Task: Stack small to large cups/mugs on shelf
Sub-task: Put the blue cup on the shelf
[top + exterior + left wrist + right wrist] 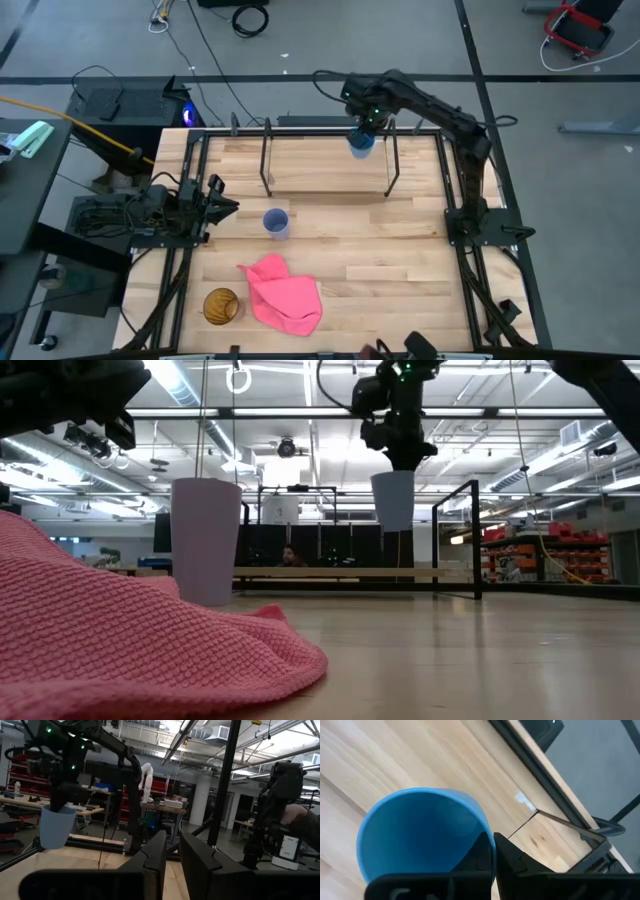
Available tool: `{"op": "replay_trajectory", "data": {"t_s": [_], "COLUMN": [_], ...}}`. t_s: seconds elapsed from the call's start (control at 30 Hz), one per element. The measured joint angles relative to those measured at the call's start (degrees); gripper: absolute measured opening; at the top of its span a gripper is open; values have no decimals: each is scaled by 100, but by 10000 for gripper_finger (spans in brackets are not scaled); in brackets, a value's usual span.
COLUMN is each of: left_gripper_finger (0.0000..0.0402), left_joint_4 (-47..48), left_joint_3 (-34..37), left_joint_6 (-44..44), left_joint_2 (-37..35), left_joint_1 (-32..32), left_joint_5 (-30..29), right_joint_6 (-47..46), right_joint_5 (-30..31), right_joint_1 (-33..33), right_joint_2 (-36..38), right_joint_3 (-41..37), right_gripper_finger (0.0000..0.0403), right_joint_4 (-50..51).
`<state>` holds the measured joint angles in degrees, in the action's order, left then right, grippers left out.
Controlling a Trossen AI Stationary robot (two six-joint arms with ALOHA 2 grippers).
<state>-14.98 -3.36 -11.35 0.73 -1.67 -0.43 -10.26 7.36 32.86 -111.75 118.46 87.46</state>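
Black left gripper (226, 207): waits at the table's left edge, fingers close together, holding nothing.
Lavender cup (276, 222): on the table, nearer the left arm.
Shelf (330, 170): long axis left-right.
Right gripper (366, 124): pinches the blue cup (361, 141) upright above the shelf's right end.

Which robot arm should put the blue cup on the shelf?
The right arm. Its gripper already holds the blue cup by the rim, lifted over the shelf. The left gripper waits at the table's left edge, holding nothing.
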Motion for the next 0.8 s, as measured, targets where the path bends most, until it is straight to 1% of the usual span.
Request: {"op": "replay_trajectory", "data": {"t_s": [0.1,0.23,0.57,0.67,0.8], "left_gripper_finger": [58,56,63,64,64], "left_joint_4": [32,72,162,169,290], "left_joint_3": [0,0,0,0,0], "left_joint_6": [0,-1,-47,-121,-190], "left_joint_2": [0,1,2,0,0], "left_joint_1": [0,0,0,0,-1], "left_joint_5": [0,2,2,2,4], "right_joint_6": [39,151,248,298,465], "right_joint_5": [-17,-258,-302,-366,-755], "right_joint_1": [11,9,11,13,44], "right_joint_2": [-97,-133,-139,-62,295], "right_joint_3": [-7,-7,-85,-355,-1033], "right_gripper_finger": [4,4,4,4,4], "right_joint_4": [22,-65,-76,-167,-684]}}
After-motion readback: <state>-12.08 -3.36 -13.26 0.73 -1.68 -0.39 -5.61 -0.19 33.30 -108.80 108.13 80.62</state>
